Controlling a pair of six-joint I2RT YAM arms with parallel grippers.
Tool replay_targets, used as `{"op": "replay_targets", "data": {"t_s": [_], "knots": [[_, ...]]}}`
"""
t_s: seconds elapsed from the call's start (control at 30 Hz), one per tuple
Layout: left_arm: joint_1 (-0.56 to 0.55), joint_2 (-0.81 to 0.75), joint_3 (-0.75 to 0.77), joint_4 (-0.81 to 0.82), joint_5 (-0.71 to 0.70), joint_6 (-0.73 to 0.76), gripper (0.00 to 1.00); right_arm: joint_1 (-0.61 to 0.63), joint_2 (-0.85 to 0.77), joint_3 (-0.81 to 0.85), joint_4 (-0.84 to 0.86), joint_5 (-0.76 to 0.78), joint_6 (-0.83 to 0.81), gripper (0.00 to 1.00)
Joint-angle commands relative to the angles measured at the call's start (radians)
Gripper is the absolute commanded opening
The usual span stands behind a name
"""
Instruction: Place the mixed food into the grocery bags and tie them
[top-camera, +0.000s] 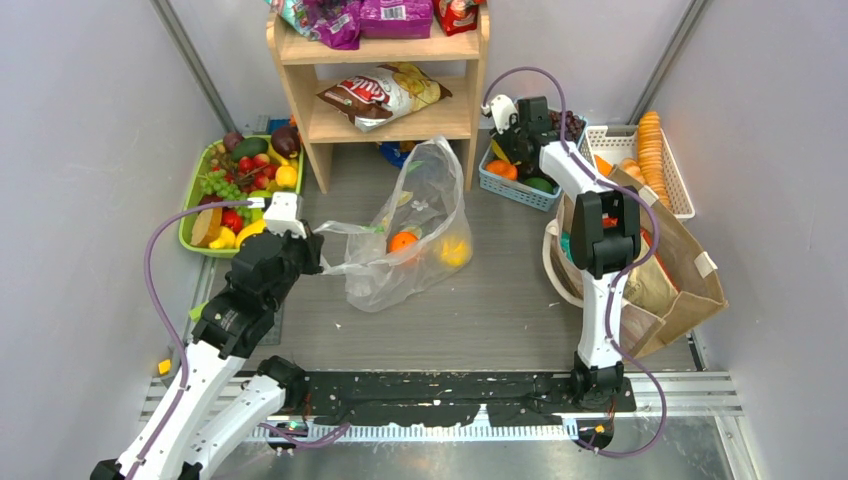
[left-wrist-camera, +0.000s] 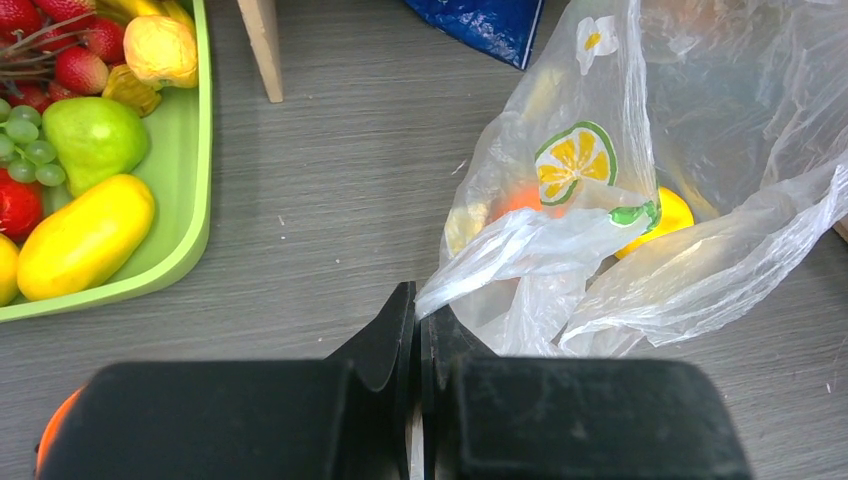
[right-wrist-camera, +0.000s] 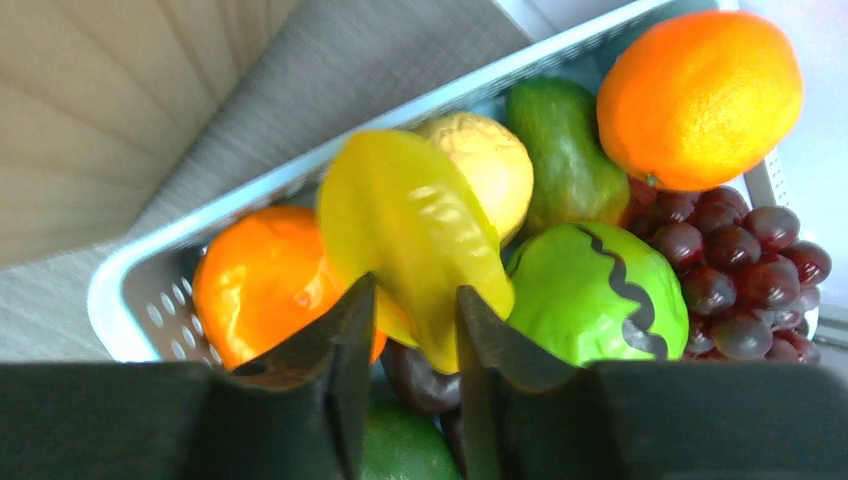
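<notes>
The clear plastic bag (top-camera: 425, 205) lies on the floor's middle, an orange (top-camera: 403, 241) and a lemon (top-camera: 455, 250) inside. My left gripper (top-camera: 310, 250) is shut on the bag's left edge; in the left wrist view the film (left-wrist-camera: 520, 245) runs into the closed fingertips of that gripper (left-wrist-camera: 420, 300). My right gripper (top-camera: 510, 140) hovers over the blue basket (top-camera: 515, 190). In the right wrist view the right gripper (right-wrist-camera: 412, 290) is closing its fingers on the lower tip of a yellow fruit (right-wrist-camera: 410, 215). The tan tote (top-camera: 680, 290) stands at the right.
A wooden shelf (top-camera: 310, 100) at the back holds a brown-white snack packet (top-camera: 380, 95) and purple packets (top-camera: 395, 15). A green fruit basket (top-camera: 195, 215) sits left, a white basket (top-camera: 680, 180) back right. The blue basket (right-wrist-camera: 130, 290) holds oranges, grapes and green fruit.
</notes>
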Motion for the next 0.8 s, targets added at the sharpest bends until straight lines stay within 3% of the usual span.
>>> {"op": "replay_targets", "data": {"t_s": [0.0,0.23,0.4,0.6,0.63,0.7,0.73,0.77], "knots": [[-0.003,-0.001,-0.002,0.065,-0.025,0.014,0.0,0.005,-0.038,-0.011,0.09,0.002,0.025,0.26],[-0.003,-0.01,-0.004,0.062,-0.03,0.017,0.0,0.006,-0.149,-0.095,0.105,-0.054,0.101,0.06],[-0.003,-0.017,-0.005,0.064,-0.025,0.016,0.0,0.006,-0.268,-0.173,0.107,-0.088,0.177,0.05],[-0.003,-0.029,-0.003,0.06,-0.024,0.012,0.0,0.017,-0.554,-0.348,0.166,-0.159,0.253,0.06],[-0.003,-0.031,-0.005,0.061,-0.023,0.011,0.0,0.019,-0.578,-0.365,0.171,-0.155,0.239,0.07],[-0.003,-0.036,-0.005,0.061,-0.02,0.011,0.0,0.021,-0.616,-0.396,0.176,-0.132,0.219,0.27],[-0.003,-0.037,-0.006,0.061,-0.017,0.01,0.0,0.021,-0.621,-0.404,0.182,-0.095,0.217,0.49],[-0.003,-0.038,-0.005,0.062,-0.014,0.009,0.0,0.022,-0.619,-0.403,0.185,-0.08,0.213,0.57]]}}
